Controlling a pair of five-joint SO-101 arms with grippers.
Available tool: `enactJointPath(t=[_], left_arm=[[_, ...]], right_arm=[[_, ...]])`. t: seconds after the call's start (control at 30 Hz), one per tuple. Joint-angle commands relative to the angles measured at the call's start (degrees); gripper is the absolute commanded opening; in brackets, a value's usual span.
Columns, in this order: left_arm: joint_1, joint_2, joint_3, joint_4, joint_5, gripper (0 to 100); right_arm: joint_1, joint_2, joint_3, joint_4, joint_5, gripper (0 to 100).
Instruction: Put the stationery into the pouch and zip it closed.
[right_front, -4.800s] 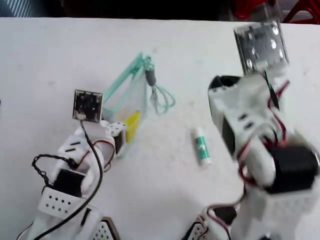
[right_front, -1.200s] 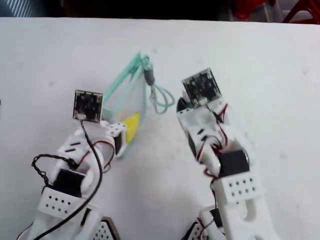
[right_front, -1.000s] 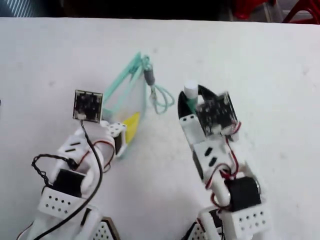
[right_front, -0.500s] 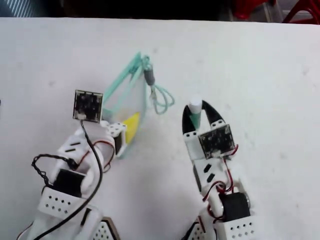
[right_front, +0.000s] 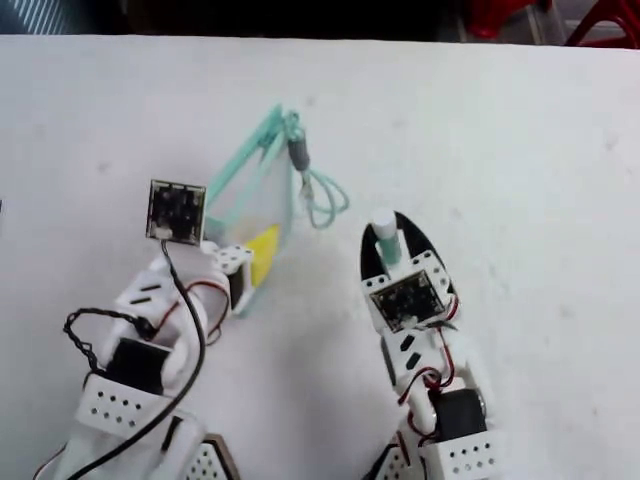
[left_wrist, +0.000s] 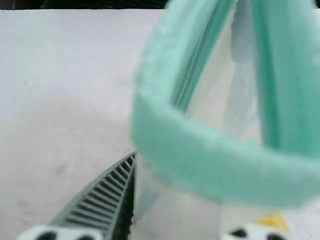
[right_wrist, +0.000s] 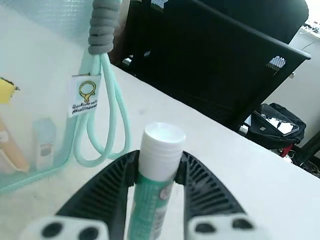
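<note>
Standing between the jaws of the right gripper (right_front: 388, 240), the glue stick (right_wrist: 159, 150) is pinched. Its white cap is seen beyond the fingertips (right_wrist: 122, 165).

From the high camera I get a counter (right_front: 520, 130) lit strongly and evenly from above, so white that its surface nearly washes out. Shadows under both arms are faint and soft-edged. Past the counter's far edge the room drops to near black. On the left wrist feed, light passes through the pouch (left_wrist: 210, 165) and its pale wall glows, while the counter greys toward the lens. On the right wrist feed, a bright patch glares in the room beyond. The glue stick (right_wrist: 150, 200) shows a shining white cap between the dark fingers of the right pincer (right_wrist: 159, 156), and the black chair (right_wrist: 210, 65) behind is a flat dark mass.
</note>
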Motion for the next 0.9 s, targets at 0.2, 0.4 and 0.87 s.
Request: enactJointPath(t=[0.2, 0.4, 0.87], left_arm=[[0.1, 0.1, -1.8, 0.3, -0.4, 25], [0.1, 0.1, -1.8, 0.3, -0.4, 25], [0.1, 0.1, -1.7, 0.3, -0.4, 25]], right_arm=[[-0.1, -0.6, -0.3, -0.6, 0.5, 1.6], [-0.2, -0.6, 0.3, 0.9, -1.7, 1.6], [0.0, -0.7, 0.3, 1.0, -3.3, 1.6]])
